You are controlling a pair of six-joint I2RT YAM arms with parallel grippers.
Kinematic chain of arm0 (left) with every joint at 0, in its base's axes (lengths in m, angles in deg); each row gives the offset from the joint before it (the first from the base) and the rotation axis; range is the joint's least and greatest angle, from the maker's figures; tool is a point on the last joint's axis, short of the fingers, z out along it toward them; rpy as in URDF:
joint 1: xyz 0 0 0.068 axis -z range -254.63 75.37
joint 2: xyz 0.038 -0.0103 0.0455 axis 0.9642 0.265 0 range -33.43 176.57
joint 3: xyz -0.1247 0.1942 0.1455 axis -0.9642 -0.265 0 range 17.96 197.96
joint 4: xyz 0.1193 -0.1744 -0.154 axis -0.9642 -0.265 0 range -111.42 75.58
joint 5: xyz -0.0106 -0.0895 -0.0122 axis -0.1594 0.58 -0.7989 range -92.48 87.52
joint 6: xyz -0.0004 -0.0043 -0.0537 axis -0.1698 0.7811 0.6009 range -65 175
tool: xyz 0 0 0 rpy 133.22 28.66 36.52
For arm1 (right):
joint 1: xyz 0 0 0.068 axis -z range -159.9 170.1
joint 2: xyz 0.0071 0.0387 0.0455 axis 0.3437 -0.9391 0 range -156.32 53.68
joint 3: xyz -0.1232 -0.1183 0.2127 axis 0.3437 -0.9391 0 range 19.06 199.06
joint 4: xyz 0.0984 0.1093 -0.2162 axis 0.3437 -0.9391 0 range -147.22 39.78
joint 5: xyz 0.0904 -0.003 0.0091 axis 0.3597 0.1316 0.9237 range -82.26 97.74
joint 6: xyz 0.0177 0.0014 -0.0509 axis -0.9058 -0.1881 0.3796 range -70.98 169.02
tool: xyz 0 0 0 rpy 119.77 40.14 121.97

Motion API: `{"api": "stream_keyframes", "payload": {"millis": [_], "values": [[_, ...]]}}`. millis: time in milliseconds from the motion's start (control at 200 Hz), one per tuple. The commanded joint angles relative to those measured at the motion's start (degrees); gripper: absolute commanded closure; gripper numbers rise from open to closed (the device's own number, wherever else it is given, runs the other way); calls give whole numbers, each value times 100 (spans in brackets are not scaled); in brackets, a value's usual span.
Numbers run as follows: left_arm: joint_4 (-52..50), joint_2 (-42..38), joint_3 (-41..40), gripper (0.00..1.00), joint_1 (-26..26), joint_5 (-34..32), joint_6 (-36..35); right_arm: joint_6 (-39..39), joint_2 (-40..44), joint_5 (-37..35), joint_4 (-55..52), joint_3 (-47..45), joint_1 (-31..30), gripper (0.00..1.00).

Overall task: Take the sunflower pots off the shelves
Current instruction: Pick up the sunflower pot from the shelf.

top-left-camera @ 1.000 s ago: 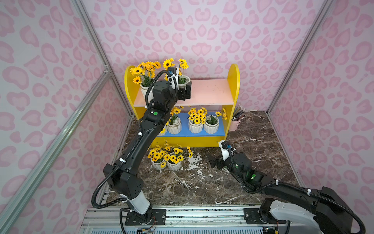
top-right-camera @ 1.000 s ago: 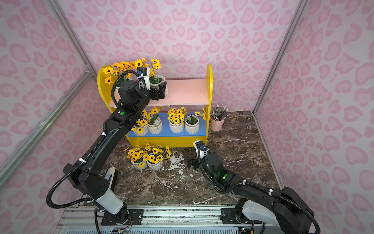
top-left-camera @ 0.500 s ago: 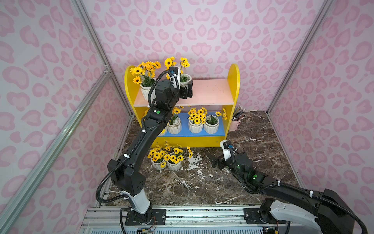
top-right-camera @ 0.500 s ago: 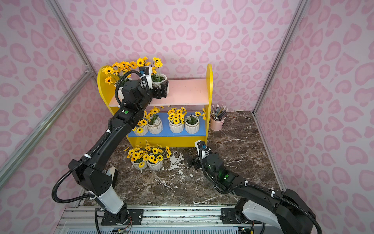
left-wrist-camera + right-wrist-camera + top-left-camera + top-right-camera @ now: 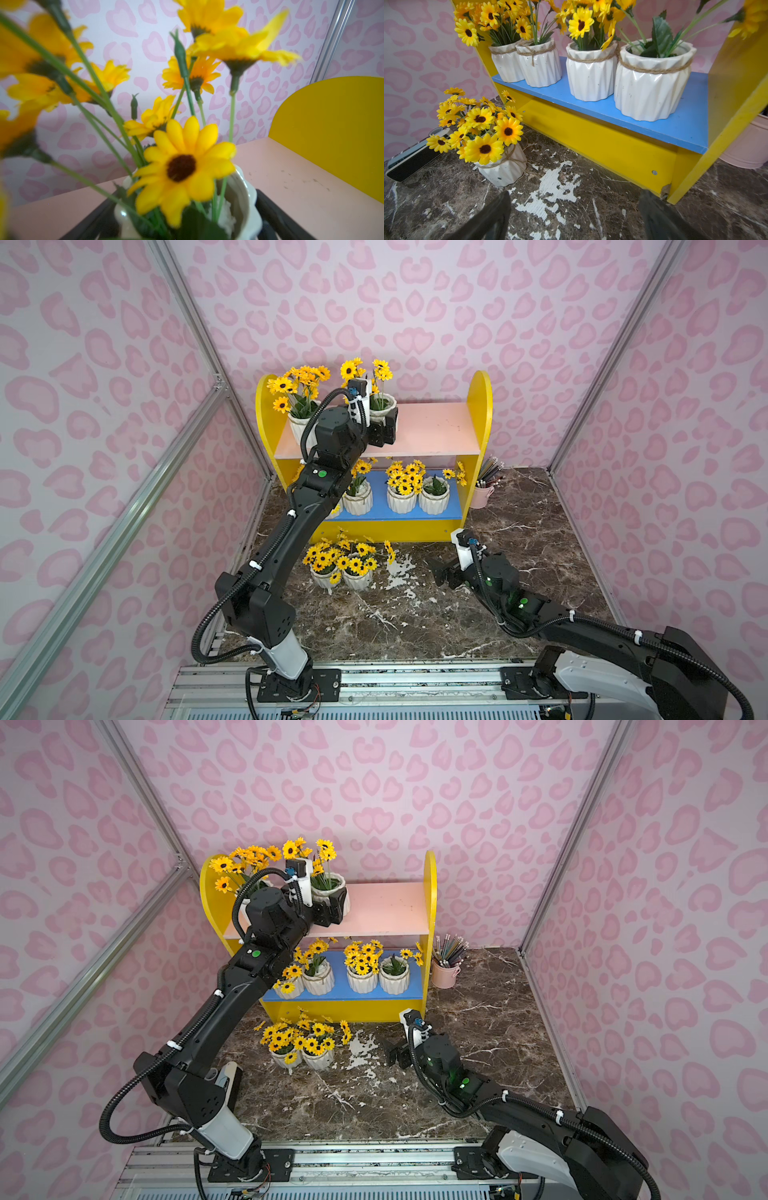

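Left end effector (image 5: 383, 425) farther forward, wide astride upper-board sunflower pot (image 5: 382, 405); right end effector (image 5: 438, 572) wide above floor (image 5: 415, 626).

**Six sunflower pots (image 5: 383, 406) on the shelves (image 5: 478, 414), two off**

The yellow unit stands upright. Two pots stand on its pink upper board (image 5: 432, 427), near one side panel; four white ribbed, twine-tied ones (image 5: 591, 76) line its blue lower board (image 5: 591, 108); two more (image 5: 357, 578) stand touching on the floor (image 5: 415, 626) in front
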Motion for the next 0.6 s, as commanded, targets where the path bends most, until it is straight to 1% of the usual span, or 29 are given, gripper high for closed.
{"api": "stream_keyframes", "payload": {"millis": [0,75,140,170,220,405,535,595], "values": [[119,-119,-68,6,0,218,-50,-21,5,30,164,6,2,2],[156,-216,-161,7,-2,283,-25,-21,3,30,154,17,1,2],[222,-299,-288,3,-4,175,-16,-12,-14,29,136,23,4,2],[241,-325,-332,0,-4,88,-24,-16,-21,26,130,22,2,2],[215,-345,-356,2,2,36,-50,-16,-31,21,137,19,9,2],[203,-307,-319,2,5,32,35,-8,-92,21,174,30,1,2],[204,-165,-225,2,21,-211,36,-8,-128,37,196,37,6,2],[234,-123,-215,2,30,-212,13,-8,-120,47,190,19,10,2]]}}
